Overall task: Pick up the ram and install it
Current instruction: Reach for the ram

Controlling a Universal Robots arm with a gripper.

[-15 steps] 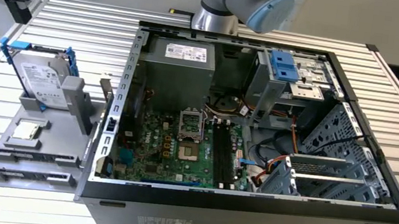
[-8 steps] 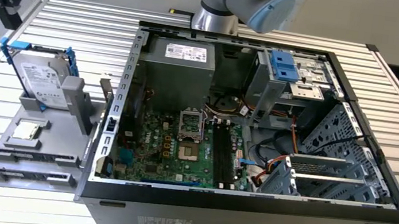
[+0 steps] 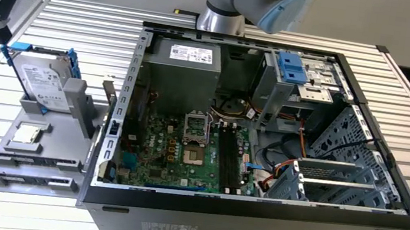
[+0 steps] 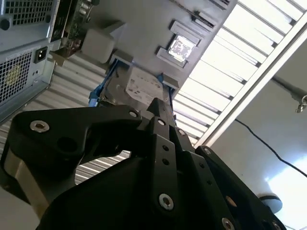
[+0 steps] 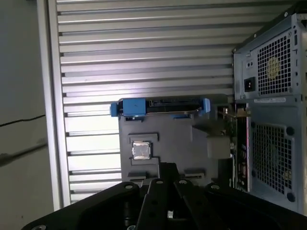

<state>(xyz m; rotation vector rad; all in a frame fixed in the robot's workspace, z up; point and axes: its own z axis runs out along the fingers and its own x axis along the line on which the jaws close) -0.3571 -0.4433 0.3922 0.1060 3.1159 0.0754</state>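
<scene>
hovering over the parts tray at the exterior view's left, my gripper was pinched shut, empty; no ram looked seated in the mobo's black slots, and the tray still held the hard drive and chip.

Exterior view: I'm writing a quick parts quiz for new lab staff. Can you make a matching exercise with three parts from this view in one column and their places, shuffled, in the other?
Parts:
1. hard drive in its blue frame
2. small square silver chip
3. green motherboard

Places:
A. flat on the floor of the open computer case
B. standing on edge at the far end of the grey fixture
C. lying flat in a recess of the grey fixture

Pairs: 1-B, 2-C, 3-A
</scene>
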